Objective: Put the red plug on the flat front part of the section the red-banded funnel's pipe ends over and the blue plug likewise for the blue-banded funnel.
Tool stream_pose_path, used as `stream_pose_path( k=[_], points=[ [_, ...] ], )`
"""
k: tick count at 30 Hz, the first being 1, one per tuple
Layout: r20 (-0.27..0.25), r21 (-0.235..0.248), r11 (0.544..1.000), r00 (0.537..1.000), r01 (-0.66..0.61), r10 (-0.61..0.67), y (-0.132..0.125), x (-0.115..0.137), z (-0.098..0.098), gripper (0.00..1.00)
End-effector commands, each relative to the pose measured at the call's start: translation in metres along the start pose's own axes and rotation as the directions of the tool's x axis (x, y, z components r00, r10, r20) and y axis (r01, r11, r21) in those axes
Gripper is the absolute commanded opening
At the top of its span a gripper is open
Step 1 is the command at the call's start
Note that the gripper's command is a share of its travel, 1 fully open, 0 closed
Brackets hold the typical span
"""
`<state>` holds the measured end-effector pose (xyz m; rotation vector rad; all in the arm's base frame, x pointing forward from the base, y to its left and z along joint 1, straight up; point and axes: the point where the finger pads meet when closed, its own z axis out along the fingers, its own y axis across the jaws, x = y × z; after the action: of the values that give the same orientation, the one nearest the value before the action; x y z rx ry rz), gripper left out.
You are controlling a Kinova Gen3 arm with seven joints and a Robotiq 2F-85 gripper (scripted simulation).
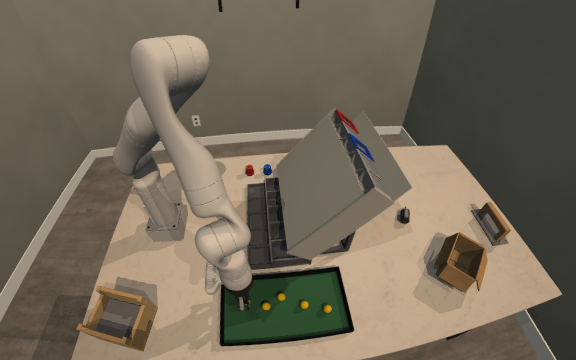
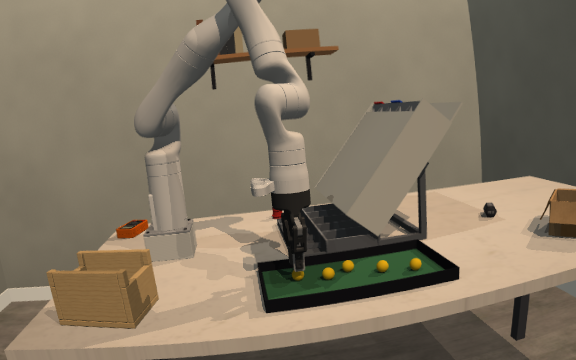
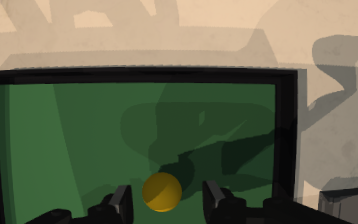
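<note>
My gripper [image 1: 243,304] [image 2: 298,268] [image 3: 167,199] is partly open, low over the left end of the green marble tray [image 1: 288,331] [image 2: 363,296] [image 3: 145,75]. A yellow marble [image 2: 297,276] [image 3: 162,192] shows between the fingertips in the wrist view, with gaps on both sides. Several other marbles lie to its right. The red plug [image 1: 250,170] [image 2: 277,214] and blue plug [image 1: 267,170] stand behind the sectioned box [image 1: 258,215] [image 2: 350,245]. The red-banded funnel [image 1: 347,121] [image 2: 378,103] and blue-banded funnel [image 1: 361,147] [image 2: 396,101] top the slanted cover [image 1: 318,185] [image 2: 380,159], which hides the pipes.
A wooden crate [image 1: 143,330] [image 2: 93,300] stands at the front left. An open cardboard box [image 1: 450,270] [image 2: 570,220], a small dark object [image 1: 405,215] [image 2: 489,209] and a wood-backed stand [image 1: 494,220] are at the right. An orange device [image 2: 132,228] lies by the arm's base.
</note>
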<state>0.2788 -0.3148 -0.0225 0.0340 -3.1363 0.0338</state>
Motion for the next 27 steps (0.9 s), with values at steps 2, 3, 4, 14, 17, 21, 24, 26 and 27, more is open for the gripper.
stream_pose_path(
  k=[2, 3, 4, 14, 17, 21, 24, 26, 27],
  points=[
    [-0.001, -0.001, 1.0, 1.0, -0.001, 0.001, -0.001, 0.0, 0.0, 0.5],
    [-0.001, -0.001, 1.0, 1.0, -0.001, 0.001, -0.001, 0.0, 0.0, 0.5],
    [-0.001, -0.001, 1.0, 1.0, -0.001, 0.001, -0.001, 0.0, 0.0, 0.5],
    [0.001, 0.001, 1.0, 1.0, 0.0, 0.0, -0.001, 0.0, 0.007, 0.5],
    [0.001, 0.001, 1.0, 1.0, 0.0, 0.0, -0.001, 0.0, 0.007, 0.5],
    [0.001, 0.001, 1.0, 1.0, 0.0, 0.0, -0.001, 0.0, 0.007, 0.5],
    [0.001, 0.001, 1.0, 1.0, 0.0, 0.0, -0.001, 0.0, 0.007, 0.5],
    [0.001, 0.001, 1.0, 1.0, 0.0, 0.0, -0.001, 0.0, 0.007, 0.5],
    [-0.001, -0.001, 1.0, 1.0, -0.002, 0.002, -0.001, 0.0, 0.014, 0.5]
  ],
)
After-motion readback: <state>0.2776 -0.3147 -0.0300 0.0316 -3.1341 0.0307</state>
